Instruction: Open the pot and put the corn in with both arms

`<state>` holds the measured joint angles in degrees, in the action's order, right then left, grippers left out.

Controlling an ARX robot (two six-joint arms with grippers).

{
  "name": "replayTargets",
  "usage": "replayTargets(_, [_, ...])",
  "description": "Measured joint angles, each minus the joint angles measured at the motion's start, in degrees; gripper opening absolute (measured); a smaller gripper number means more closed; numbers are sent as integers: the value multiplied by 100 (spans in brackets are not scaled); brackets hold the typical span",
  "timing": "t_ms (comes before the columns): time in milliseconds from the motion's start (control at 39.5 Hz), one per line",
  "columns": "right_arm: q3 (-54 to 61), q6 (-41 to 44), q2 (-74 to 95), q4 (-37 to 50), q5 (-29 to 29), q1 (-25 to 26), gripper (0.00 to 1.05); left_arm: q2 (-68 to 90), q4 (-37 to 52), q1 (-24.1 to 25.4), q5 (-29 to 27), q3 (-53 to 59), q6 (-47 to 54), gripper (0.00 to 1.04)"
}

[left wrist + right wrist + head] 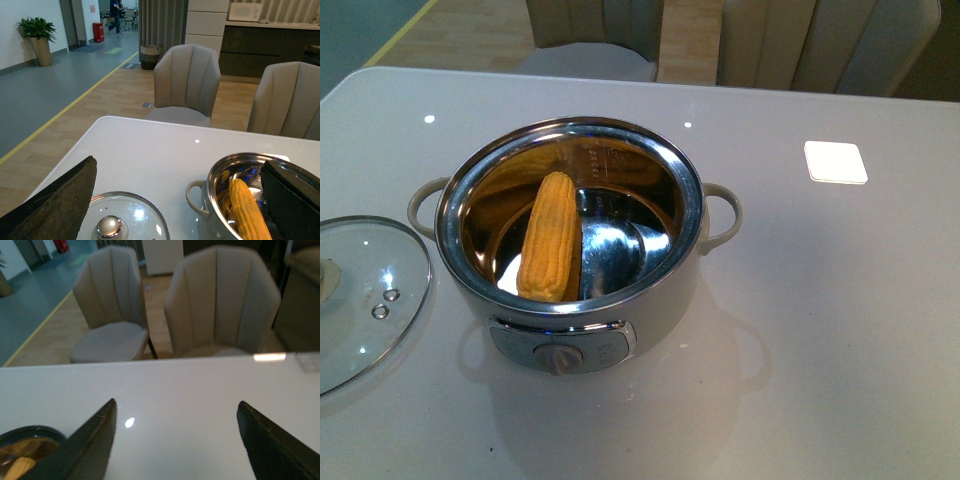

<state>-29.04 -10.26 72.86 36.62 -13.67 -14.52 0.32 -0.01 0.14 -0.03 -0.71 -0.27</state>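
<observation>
though loose, corn (549, 238) inside pot

Shiny steel pot (570, 225), glass lid (360, 300), glossy table (840, 330)

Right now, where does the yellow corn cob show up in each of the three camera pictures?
Front view: the yellow corn cob leans inside the cream-grey pot with the shiny steel bowl, left of centre.
Left wrist view: cob at bottom right, inside the pot.
Right wrist view: a sliver in the bottom-left corner.
Shared landmark: the pot's steel rim.
</observation>
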Motion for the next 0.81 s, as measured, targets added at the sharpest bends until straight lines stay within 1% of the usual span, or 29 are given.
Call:
replayTargets(25, [310,306,-131,498,72,79,65,0,0,0,-2,0,0,98])
replayTargets(76, [629,599,-420,844,181,195,54,0,0,0,0,0,0,98])
replayTargets(202, [1316,881,-1054,938,437,518,24,0,0,0,2,0,0,98])
replayTargets(228, [1390,890,-1110,933,472,546,21,0,0,0,4,0,0,98])
replayTargets(278, [1580,918,-1305,905,575,625,10,0,0,0,2,0,0,98])
replayTargets(329, [1683,940,-1451,879,625,673,3,0,0,0,2,0,0,98])
replayTargets(582, [2240,990,-2382,507,890,964,2,0,0,0,2,0,0,98])
replayTargets(632, [2345,994,-2636,352,1307,1246,2,0,0,0,2,0,0,98])
replayTargets(708, [2455,992,-2948,157,1327,1419,2,0,0,0,0,0,0,98])
replayTargets(810, [2544,992,-3259,-52,1353,1427,2,0,0,0,2,0,0,98])
